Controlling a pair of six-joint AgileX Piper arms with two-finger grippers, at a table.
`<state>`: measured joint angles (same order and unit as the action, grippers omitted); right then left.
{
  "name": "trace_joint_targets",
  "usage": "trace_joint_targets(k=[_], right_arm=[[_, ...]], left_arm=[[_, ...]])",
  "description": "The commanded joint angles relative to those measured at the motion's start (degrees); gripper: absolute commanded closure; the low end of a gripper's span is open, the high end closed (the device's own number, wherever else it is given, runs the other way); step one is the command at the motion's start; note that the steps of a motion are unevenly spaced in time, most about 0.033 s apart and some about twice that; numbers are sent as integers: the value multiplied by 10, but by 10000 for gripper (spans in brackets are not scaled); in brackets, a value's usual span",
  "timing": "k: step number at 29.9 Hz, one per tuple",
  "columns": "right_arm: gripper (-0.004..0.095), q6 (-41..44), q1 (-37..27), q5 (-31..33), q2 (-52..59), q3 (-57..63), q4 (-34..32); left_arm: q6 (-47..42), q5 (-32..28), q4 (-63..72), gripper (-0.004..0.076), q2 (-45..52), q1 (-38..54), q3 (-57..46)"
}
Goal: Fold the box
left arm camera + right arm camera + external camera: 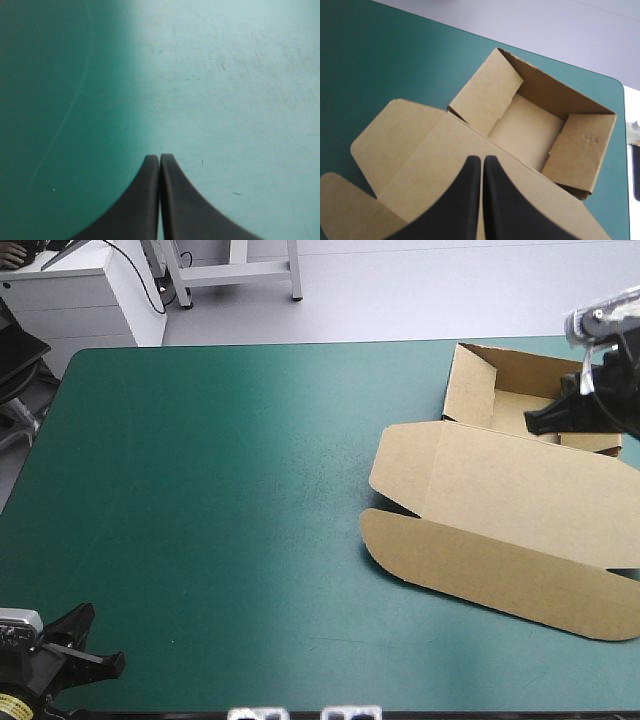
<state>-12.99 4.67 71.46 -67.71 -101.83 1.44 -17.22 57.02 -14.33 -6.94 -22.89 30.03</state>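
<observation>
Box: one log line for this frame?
box: open tray, lid flat | right gripper: shut, above box | left gripper: shut, over teal-green cover

Box [520, 490] is plain brown board, matt, kinda fibrous. The teal-green cover [220, 500] looks matt too, with fine scratches. The black fingers [142, 210] look smooth and dull.

The high camera looked forward and down from above and behind the robot, taking in nearly the whole table [200, 490] and most of the box [500, 510]. The right wrist camera sat close above the box, looking down along the right gripper [482, 158] into its open tray. This view and the high view shared the box. The left wrist camera, well apart from the box, looked closely down past the left gripper [159, 156] at bare table.
</observation>
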Motion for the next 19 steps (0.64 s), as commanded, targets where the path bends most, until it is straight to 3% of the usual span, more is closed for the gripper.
trace_joint_targets(k=[1, 12, 19], right_arm=[[908, 7, 20, -15, 75, 52, -28], [908, 8, 20, -165, 355, 406, -14], [908, 20, 20, -257, 483, 599, 12]], left_arm=[[-4, -40, -4, 732, -9, -2, 15], [-4, -42, -1, 732, -9, -2, 13], [-4, -78, 15, 732, -9, -2, -12]])
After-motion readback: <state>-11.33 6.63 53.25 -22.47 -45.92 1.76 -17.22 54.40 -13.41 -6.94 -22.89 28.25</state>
